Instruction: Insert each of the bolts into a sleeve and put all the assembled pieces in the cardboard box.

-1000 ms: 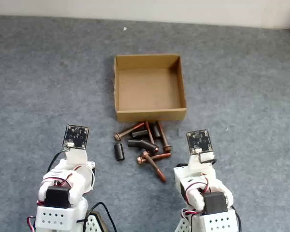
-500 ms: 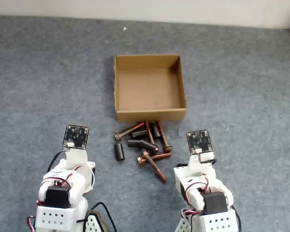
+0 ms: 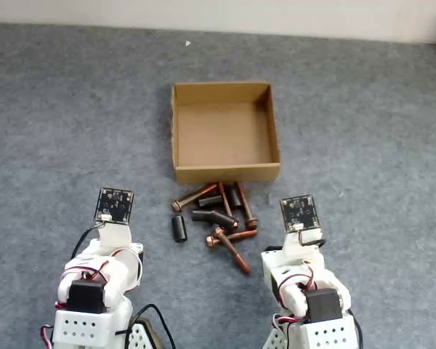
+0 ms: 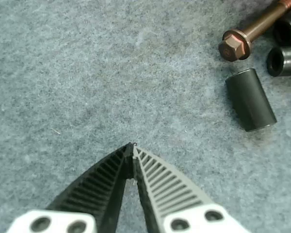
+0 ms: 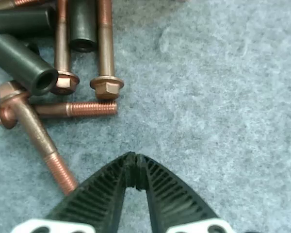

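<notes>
Though both are empty, left hand point(image 4: 132, 151), right hand point(image 5: 136, 161) sit closed.

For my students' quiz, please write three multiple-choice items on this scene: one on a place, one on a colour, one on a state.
1. Where do the bolts lie, relative to the cardboard box? A inside it; B outside it, on the carpet; C on its rim.
2. What colour are the sleeves? A black; B white; C yellow.
3. How is the left claw? A wide open; B shut, empty; C shut on a bolt.
Key: 1 B, the box is empty; 2 A, both wrist views show black tubes; 3 B, its tips meet over bare carpet.
</notes>
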You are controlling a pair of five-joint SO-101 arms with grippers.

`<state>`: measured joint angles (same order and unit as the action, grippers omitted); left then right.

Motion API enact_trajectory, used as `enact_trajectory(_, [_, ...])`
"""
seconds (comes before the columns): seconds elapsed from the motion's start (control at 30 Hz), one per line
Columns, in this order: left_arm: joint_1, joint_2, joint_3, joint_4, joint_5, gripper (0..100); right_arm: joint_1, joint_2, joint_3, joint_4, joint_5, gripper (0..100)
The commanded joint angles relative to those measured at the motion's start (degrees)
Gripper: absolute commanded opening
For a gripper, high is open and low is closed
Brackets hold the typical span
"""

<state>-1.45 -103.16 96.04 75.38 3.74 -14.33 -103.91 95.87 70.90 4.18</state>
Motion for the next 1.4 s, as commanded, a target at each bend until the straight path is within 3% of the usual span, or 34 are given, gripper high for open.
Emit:
enact_trajectory(0.0, [-0.75, -0.4, 1.19, 0.18, -0.44, 1, 0.66, -0.48, 8.84, 0.31, -0.18, 0.5])
enact_trajectory(0.97, [-0.84, -0.4, -3.47, 0.35, -0.44, 1, 0.48, -0.48, 8.84, -0.13, -0.09, 0.5])
enact_trajectory(1.17, [-0.84, -0.4, -6.37, 0.09, -0.62, 1, 4.0, -0.48, 1.19, -0.13, -0.09, 0.5])
enact_trajectory(1.3, [-1.01, -0.4, -6.29, -2.9, -10.9, 1, 7.6, -0.48, -3.3, -3.21, 0.18, 0.9])
enact_trajectory(1.37, [-2.33, -0.4, -6.29, -3.96, -15.21, 1, 7.69, -0.48, -4.53, -5.49, 5.1, 0.9])
